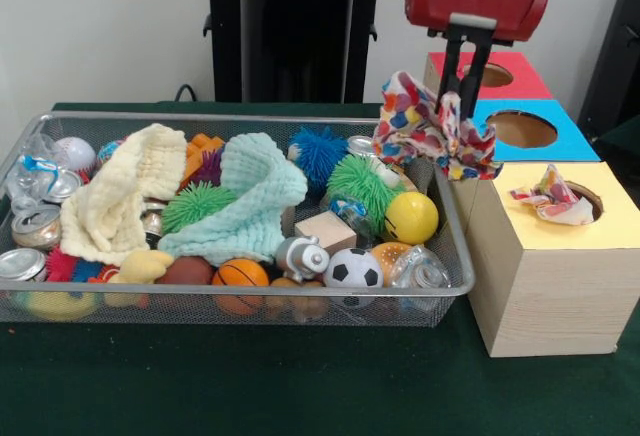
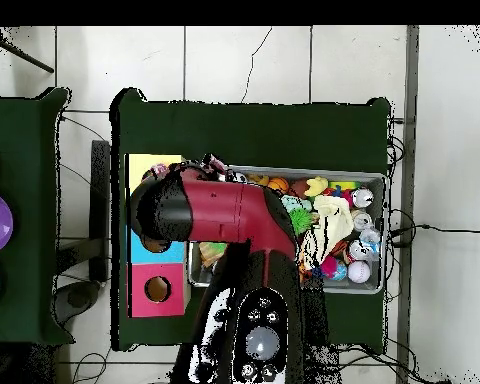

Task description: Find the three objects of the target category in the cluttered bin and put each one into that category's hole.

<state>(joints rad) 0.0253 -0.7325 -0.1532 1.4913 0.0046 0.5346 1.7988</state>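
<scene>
A: Gripper (image 1: 462,91) state?
B: Closed on a dotted cloth (image 1: 432,126). Two black fingers (image 1: 450,71) came down from the red head and pinched the cloth's top; the rest hung loose.

A: Where relative to the bin (image 1: 455,256)?
B: Cloth hung above the bin's near corner on the box side, over the rim, clear of the toys. In the overhead view the arm (image 2: 224,212) covered that end of the bin, so the held cloth was hidden there.

A: Other cloths?
B: Three more, one crumpled in the yellow hole (image 1: 590,196), partly sticking out. The other two lay in the bin.

A: Boxes?
B: Three in a row just beside the bin: yellow box (image 1: 545,286) nearest the camera, then blue box (image 1: 560,146), then red box (image 1: 530,81) farthest. Yellow box sat just beside the bin's end wall.

A: Bin contents?
B: Cluttered. Cream cloth (image 1: 115,196), mint cloth (image 1: 245,206), yellow ball (image 1: 411,218), soccer ball (image 1: 353,269), basketball (image 1: 240,274), green spiky ball (image 1: 362,181), blue spiky ball (image 1: 320,151), wood block (image 1: 325,230), cans (image 1: 35,226) at the end away from the boxes.
</scene>
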